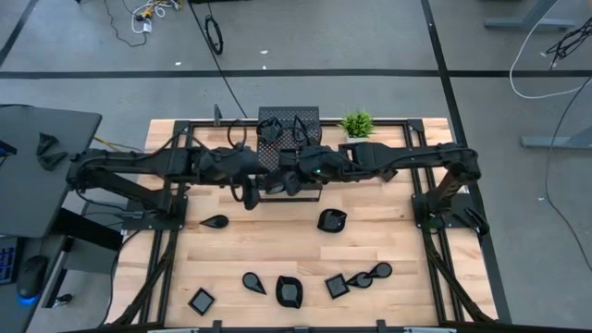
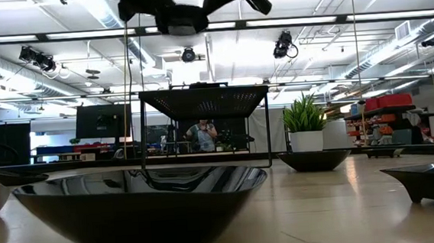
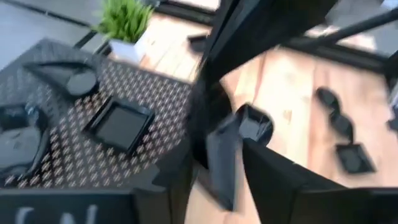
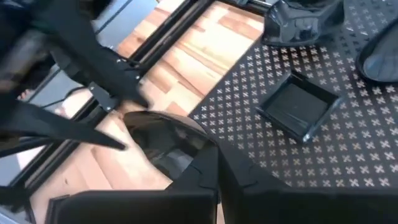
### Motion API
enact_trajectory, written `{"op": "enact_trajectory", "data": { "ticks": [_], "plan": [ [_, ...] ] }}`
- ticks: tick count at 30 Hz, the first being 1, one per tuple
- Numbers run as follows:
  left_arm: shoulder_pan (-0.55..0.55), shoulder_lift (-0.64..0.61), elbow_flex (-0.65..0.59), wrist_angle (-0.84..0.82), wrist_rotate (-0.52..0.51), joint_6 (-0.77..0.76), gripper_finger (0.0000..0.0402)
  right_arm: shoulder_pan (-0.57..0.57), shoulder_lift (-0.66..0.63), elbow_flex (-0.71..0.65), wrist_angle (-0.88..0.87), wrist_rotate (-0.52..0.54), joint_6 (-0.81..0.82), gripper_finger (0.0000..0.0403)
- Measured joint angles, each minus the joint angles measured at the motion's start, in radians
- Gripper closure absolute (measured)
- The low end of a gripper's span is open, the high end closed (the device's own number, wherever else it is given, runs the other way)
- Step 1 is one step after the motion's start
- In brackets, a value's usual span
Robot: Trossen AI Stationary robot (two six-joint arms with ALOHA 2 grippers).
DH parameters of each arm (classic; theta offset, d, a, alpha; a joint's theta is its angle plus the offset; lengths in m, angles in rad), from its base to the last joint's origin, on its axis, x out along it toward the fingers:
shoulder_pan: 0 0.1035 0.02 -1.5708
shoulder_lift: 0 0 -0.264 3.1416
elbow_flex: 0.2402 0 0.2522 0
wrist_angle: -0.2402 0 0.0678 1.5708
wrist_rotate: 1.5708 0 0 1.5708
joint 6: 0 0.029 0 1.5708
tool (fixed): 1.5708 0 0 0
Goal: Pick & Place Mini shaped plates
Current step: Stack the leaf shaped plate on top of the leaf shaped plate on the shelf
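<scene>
Mini shaped plates lie on the wooden table: a teardrop, a rounded one, and several near the near edge. More rest on the black perforated box, among them a square one. Both arms meet over the box's near side. My left gripper hangs open and empty just left of the box. My right gripper is at the box's near edge, shut on a glossy plate. My right gripper holds a glossy black plate by its rim, one finger on the side toward the box. The plate is lifted clear above the wood beside the box's edge. The finger hides the exact place of contact.
A small green potted plant stands right of the box at the far edge. In the low view the box stands raised on thin legs, with a large-looking plate right before the camera. A black frame rail borders the table.
</scene>
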Motion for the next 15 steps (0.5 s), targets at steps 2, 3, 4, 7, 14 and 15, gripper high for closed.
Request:
{"op": "enact_trajectory", "data": {
  "ticks": [2, 3, 4, 7, 14, 15],
  "plan": [
    [0.0, 0.001, -0.002, -0.023, -0.019, -0.001, 0.0237, -0.003, 0.0, 0.004, 0.01, 0.002, -0.02, 0.0403],
    [0.0, 0.006, -0.002, -0.017, -0.038, -0.001, 0.0235, -0.003, 0.0, 0.004, 0.007, 0.002, -0.023, 0.0403],
    [0.0, 0.008, -0.003, -0.016, -0.057, 0.0, 0.0234, -0.004, 0.0, 0.004, 0.006, 0.002, -0.025, 0.0403],
    [0.0, 0.011, -0.004, -0.011, -0.101, 0.004, 0.0238, -0.005, 0.001, 0.004, 0.004, 0.002, -0.036, 0.0403],
    [-0.001, 0.026, -0.004, 0.006, -0.126, 0.008, 0.0278, -0.005, 0.0, 0.004, 0.003, 0.001, -0.035, 0.0403],
    [-0.001, 0.026, -0.004, 0.011, -0.126, 0.008, 0.0287, -0.005, 0.0, 0.004, 0.003, -0.002, -0.035, 0.0403]
  ]
}}
